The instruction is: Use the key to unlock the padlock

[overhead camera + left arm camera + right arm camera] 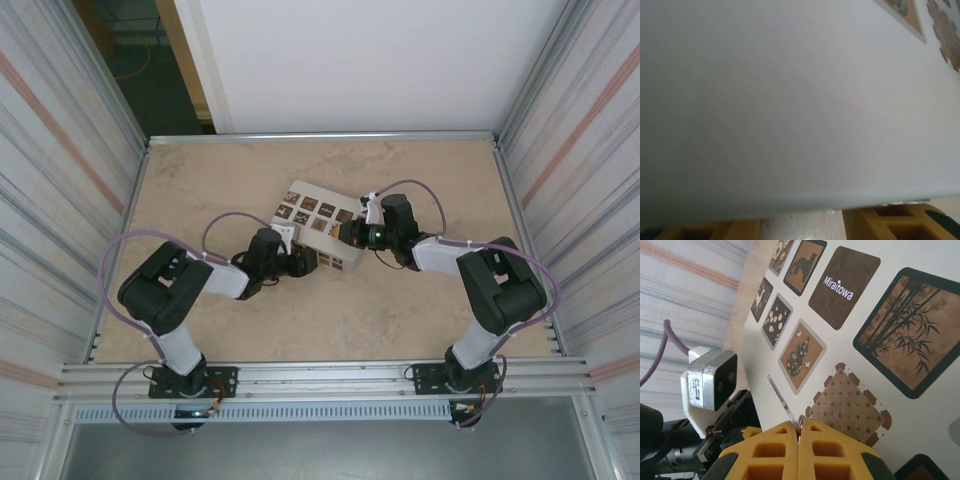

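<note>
Right gripper (799, 426) around one key (780, 394)

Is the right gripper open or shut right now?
Shut. On the right gripper the yellow fingers meet, pinching the key over the white box.

A robot lab test cell: beige worktop (250, 330) walled by ribbed panels (60, 150) at nine and three o'clock, left arm (170, 290) and right arm (500, 285) bolted to an aluminium rail (320, 378) at six.

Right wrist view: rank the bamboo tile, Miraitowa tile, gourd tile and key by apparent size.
1. bamboo tile
2. Miraitowa tile
3. gourd tile
4. key, a thin sliver

The order among the tiles may only reflect nearness to the camera.
</note>
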